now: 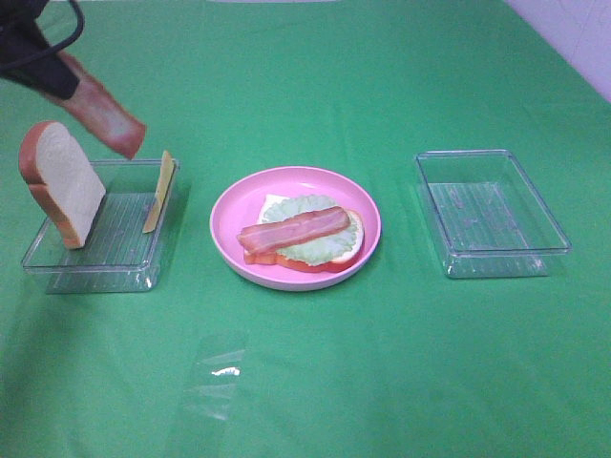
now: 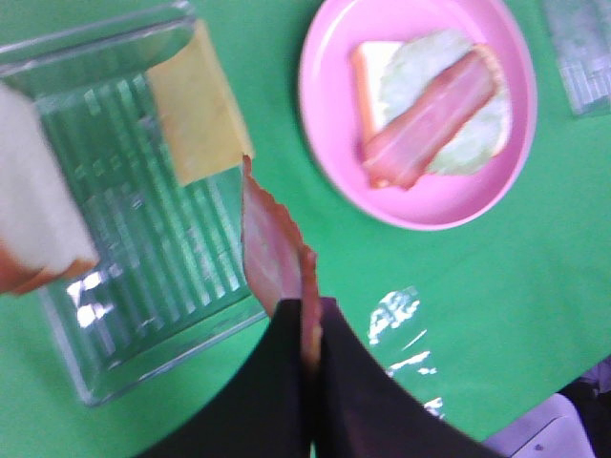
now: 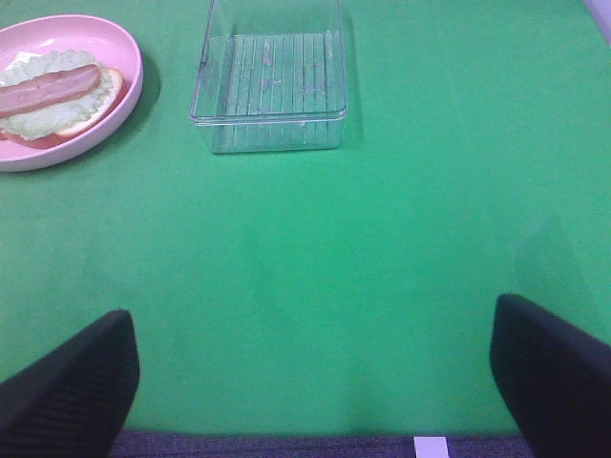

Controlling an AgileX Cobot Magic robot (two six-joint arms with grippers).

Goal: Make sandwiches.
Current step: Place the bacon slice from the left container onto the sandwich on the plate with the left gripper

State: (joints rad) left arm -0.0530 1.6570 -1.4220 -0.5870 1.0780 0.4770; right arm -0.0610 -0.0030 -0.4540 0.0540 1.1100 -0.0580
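The left pincer [image 2: 307, 329] grips a bacon strip [image 2: 272, 243] above the left tray [image 1: 95, 272], where a bread slice [image 1: 67, 186] and a cheese slice [image 1: 158, 191] lean. The sandwich [image 1: 301, 239], bacon on top, lies on the central pink plate [image 1: 224, 243]. The right pincer [image 3: 315, 382] stands wide above the surface [image 3: 315, 239].

- Finding: a staged robot test bench of the laboratory type, not a working kitchen.
- The tabletop is covered edge to edge by a plain green cloth [image 1: 315, 86]. A pale surface with faint lines [image 1: 578, 33] shows beyond its far right corner.
- A black robot arm [image 1: 24, 43] with a looped cable [image 1: 80, 27] hangs over the far left corner.
- The food is toy food. A rigid bread slice [image 1: 65, 186] stands on edge and a cheese slice [image 1: 158, 191] leans in a clear tray [image 1: 91, 272] near the left edge. A stiff bacon strip [image 1: 107, 119] hangs above it.
- A pink plate [image 1: 224, 205] with a toy sandwich stack [image 1: 301, 239] sits at the centre. A second clear tray [image 1: 496, 262] sits near the right edge.
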